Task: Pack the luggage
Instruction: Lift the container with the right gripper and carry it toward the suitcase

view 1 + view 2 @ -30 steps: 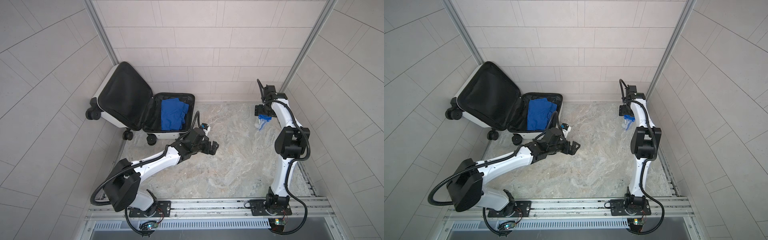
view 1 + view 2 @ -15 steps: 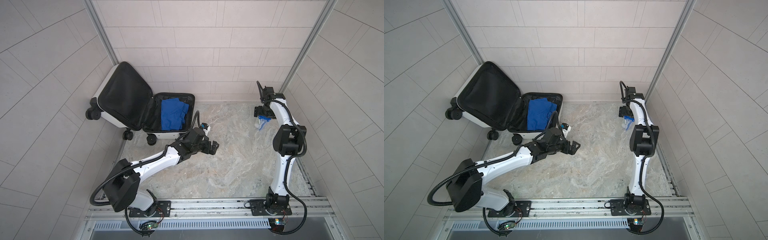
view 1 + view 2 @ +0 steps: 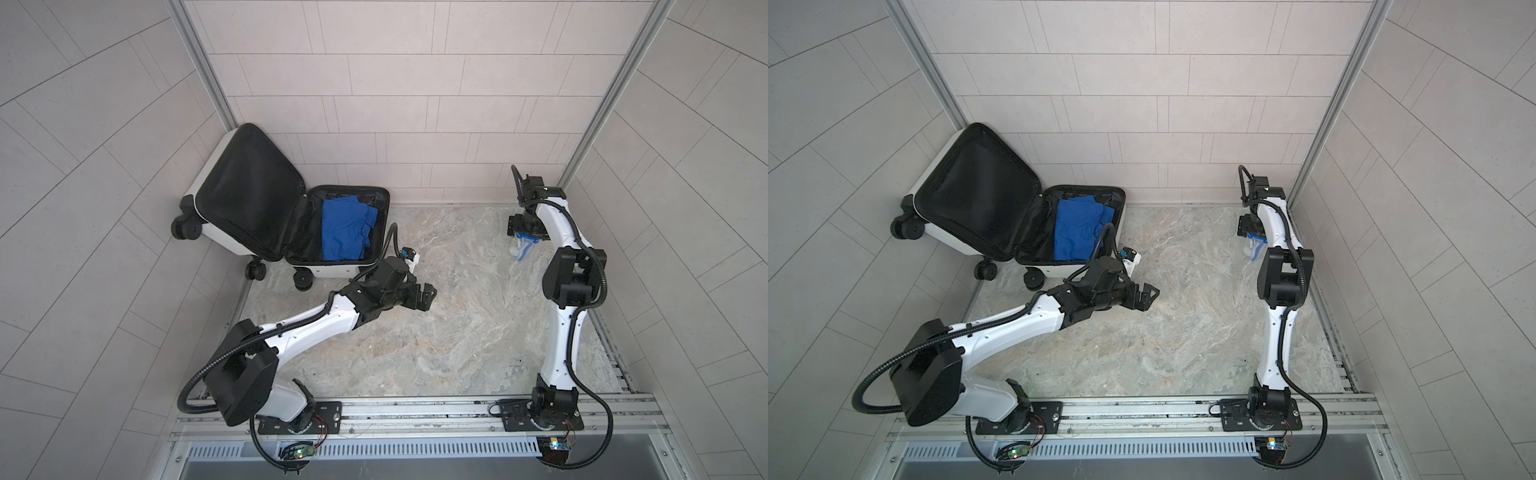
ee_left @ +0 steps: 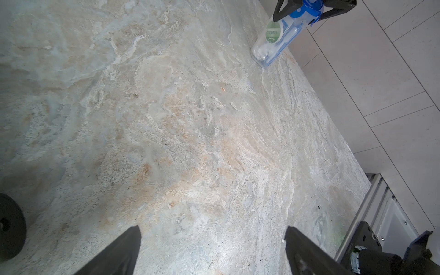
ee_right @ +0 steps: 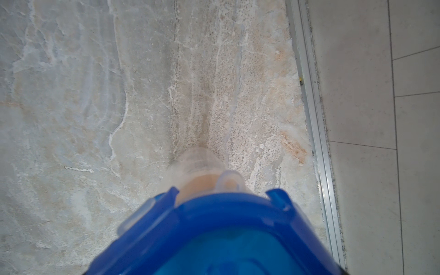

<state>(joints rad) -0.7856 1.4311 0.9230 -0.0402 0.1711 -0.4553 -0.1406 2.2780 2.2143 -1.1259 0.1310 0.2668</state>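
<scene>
Where the left gripper (image 3: 430, 296) hovers: fingers spread, empty, little risk.
Right gripper (image 3: 527, 236): fingers straddle the blue lid (image 5: 214, 238); contact cannot be told.
Container (image 4: 273, 40): smooth; an off-centre squeeze may tip it.
Luggage (image 3: 345, 269): open in the far-left corner, well apart; a long carry invites a drop.

Overhead stereo pair (wrists near tabletop (image 4: 190, 119))

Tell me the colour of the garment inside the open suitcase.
The garment is blue, seen best in a top view.
</scene>
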